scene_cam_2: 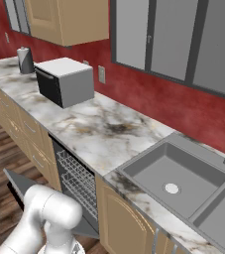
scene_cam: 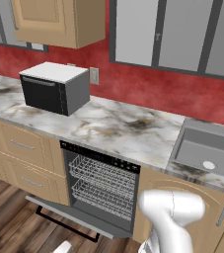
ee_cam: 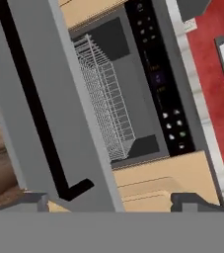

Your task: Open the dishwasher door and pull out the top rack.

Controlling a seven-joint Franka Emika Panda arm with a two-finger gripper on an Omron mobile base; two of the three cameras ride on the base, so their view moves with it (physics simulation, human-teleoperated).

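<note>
Gripper [ee_cam: 111, 200] is wide apart and empty, w/ dishwasher door [ee_cam: 49, 99] down ahead; reaching for top rack [ee_cam: 106, 99] may hit door edge.

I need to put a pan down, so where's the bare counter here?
Free: the marble counter between the microwave and the sink, above the open dishwasher door. Tighter: the corner left of the microwave, by a grey paper towel holder.

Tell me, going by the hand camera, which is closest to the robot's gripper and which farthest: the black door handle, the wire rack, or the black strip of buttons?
1. The black bar handle on the dishwasher door, ending just above the gripper, at left.
2. The top rack, inside the opening, mid-picture.
3. The control strip, beyond the rack, at right.
</note>
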